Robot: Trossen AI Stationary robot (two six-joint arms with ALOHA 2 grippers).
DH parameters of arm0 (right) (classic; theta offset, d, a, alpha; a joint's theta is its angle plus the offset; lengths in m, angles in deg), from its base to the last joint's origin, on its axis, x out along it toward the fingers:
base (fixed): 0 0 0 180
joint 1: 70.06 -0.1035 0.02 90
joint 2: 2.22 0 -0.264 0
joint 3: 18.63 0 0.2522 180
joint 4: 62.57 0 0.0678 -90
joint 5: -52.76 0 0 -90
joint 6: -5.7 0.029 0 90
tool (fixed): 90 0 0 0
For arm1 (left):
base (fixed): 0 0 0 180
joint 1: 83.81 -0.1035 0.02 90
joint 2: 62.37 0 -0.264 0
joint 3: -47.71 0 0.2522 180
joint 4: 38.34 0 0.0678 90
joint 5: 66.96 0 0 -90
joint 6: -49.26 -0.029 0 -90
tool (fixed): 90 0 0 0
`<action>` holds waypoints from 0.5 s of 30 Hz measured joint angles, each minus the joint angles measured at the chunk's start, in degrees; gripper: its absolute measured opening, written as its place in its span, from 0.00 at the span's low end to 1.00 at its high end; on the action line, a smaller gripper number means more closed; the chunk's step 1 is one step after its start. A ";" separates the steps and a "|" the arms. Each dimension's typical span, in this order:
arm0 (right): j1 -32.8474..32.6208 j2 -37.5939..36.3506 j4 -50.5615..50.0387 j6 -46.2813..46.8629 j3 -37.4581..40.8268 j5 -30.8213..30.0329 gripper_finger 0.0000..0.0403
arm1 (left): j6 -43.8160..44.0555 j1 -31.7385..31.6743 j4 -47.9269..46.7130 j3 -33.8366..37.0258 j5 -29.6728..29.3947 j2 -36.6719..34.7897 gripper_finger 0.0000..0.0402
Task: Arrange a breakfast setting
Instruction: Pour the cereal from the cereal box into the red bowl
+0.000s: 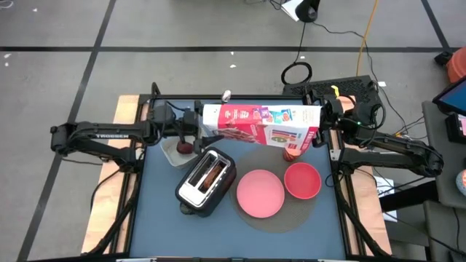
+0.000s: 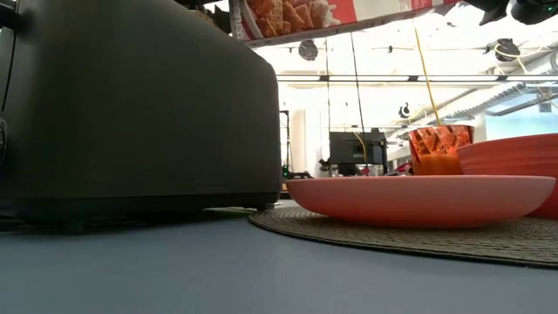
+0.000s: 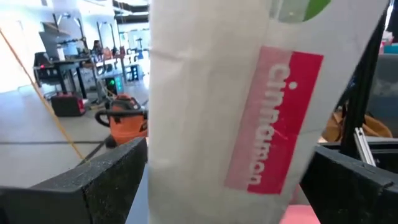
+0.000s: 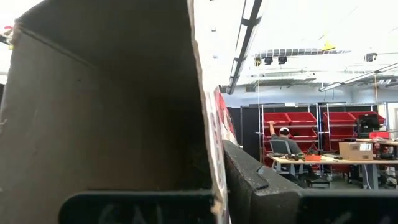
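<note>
The right arm is holding a cereal box lying on its side in the air above the back of the counter, so the step in hand looks like pouring cereal, though I cannot say for sure where its mouth is pointing. The right claw is pinching the box's open end, its fingers closed down on a cardboard flap, and the right wrist view is looking straight into the empty-looking brown interior. The left claw is standing wide apart at the box's other end, with the white panel reading "Cinnamon" sitting between its fingers; whether it is truly bearing on the cardboard or only bracketing it I cannot tell. Below, the pink plate and the red bowl are sitting side by side on a round woven mat, with the toaster just beside the plate, browned bread showing in its slot. A dark red fruit is resting on a small grey dish near the left claw. To my eye the next move calls for bringing the box's open end over the bowl and tipping it gently. A small cup is only half showing under the box's edge, and a spoon's head is showing just behind the box.
</note>
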 joint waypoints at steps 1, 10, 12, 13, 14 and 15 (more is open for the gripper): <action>0.00 0.00 0.02 0.00 0.00 0.00 0.00 | 0.00 0.07 0.98 0.00 0.04 0.51 0.98; 0.00 0.00 0.03 0.00 -0.07 0.00 0.00 | -1.11 0.75 8.46 0.02 0.03 3.45 0.98; 0.00 0.00 0.01 0.00 -0.07 0.01 0.00 | -0.70 0.72 8.55 0.02 0.01 3.51 0.98; 0.00 0.00 -0.03 0.00 -0.07 0.01 0.00 | -0.16 0.72 8.55 0.02 0.00 3.51 0.98; 0.00 0.00 -0.04 0.00 -0.07 0.02 0.00 | 0.51 0.72 8.56 0.02 0.01 3.51 0.98; -0.02 0.00 -0.04 0.00 -0.07 0.02 0.00 | 1.56 0.72 8.55 0.02 0.01 3.51 0.98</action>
